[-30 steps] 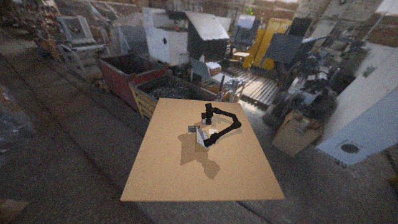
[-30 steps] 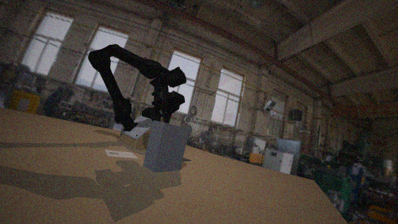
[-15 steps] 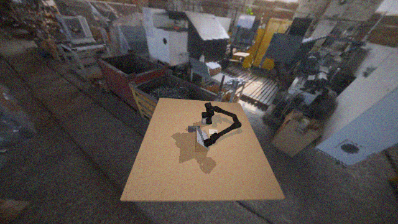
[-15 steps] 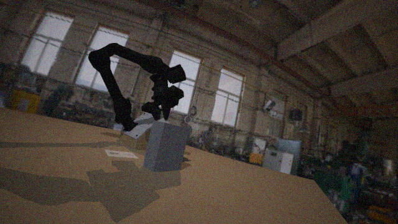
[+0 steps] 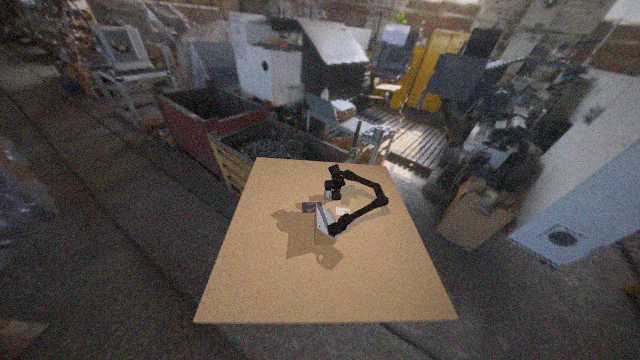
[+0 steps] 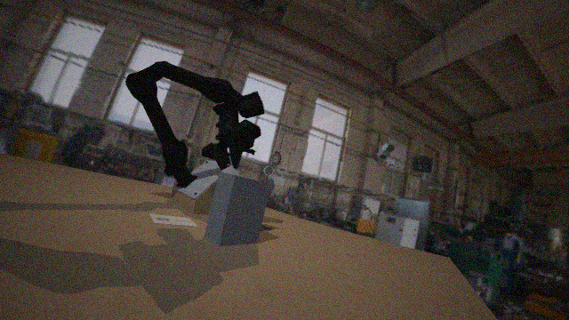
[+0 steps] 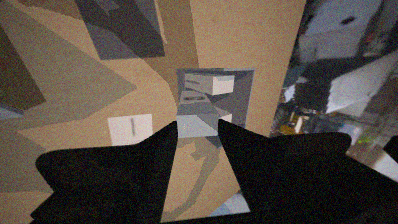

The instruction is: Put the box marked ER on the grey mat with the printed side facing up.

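In my wrist view, leftmost, the grey mat [image 5: 311,206] [image 7: 132,46] lies at about eleven o'clock from my fingertips, part of it out of frame. Just right of its middle and lower down, at nine o'clock, is a white card [image 5: 342,211] [image 6: 173,220] [image 7: 141,131] on the table.

Next comes my gripper [image 5: 334,193] [image 6: 228,165] [image 7: 197,124], closed on a pale box [image 7: 197,126] by its upper end. I can't read its reach code from here, so whether this is ER I can't tell; I take it as my pick. It looks to be upright, over or partly within the bin [image 5: 327,195] [image 6: 240,213] [image 7: 244,102], which opens towards twelve to one o'clock. Farthest right, at one o'clock, a second box [image 7: 223,84] shows its pale end inside the bin.

I judge the box light and stiff, a carton whose smooth faces could slip or dent if I squeeze hard. A grip high on opposite sides suits the lift, but its weight hangs below and may swing if it brushes the wall or its neighbours. I should raise it straight until clear, check the code, carry it towards eleven o'clock, and tip it printed side up, lowering it gently before letting go and backing off.
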Robot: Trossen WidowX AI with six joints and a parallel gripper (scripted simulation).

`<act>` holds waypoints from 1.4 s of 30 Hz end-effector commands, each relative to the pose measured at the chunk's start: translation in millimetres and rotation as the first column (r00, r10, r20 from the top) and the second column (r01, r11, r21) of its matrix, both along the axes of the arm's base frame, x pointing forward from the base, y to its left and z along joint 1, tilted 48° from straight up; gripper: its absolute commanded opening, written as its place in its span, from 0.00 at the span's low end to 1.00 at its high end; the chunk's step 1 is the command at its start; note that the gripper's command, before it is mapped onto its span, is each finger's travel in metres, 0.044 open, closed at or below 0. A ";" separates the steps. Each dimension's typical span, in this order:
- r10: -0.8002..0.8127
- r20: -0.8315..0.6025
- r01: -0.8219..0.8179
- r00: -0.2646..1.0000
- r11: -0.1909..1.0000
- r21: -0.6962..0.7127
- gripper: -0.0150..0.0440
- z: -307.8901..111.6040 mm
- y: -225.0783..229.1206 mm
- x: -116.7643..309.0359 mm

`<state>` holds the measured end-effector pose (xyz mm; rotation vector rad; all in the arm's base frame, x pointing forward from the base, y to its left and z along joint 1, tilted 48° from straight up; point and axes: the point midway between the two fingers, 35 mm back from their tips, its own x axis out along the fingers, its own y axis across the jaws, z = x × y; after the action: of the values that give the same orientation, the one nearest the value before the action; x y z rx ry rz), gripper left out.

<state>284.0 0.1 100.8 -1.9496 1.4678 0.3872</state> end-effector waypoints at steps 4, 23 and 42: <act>0.002 -0.001 -0.002 1.000 1.000 0.003 0.52 -0.9 3.8 -12.3; 0.002 -0.003 -0.002 1.000 1.000 0.002 0.52 -1.9 9.2 -42.8; 0.001 -0.002 -0.001 1.000 1.000 0.000 0.52 -12.1 19.1 -51.0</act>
<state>232.2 14.6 92.8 -1.9541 1.4723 0.3900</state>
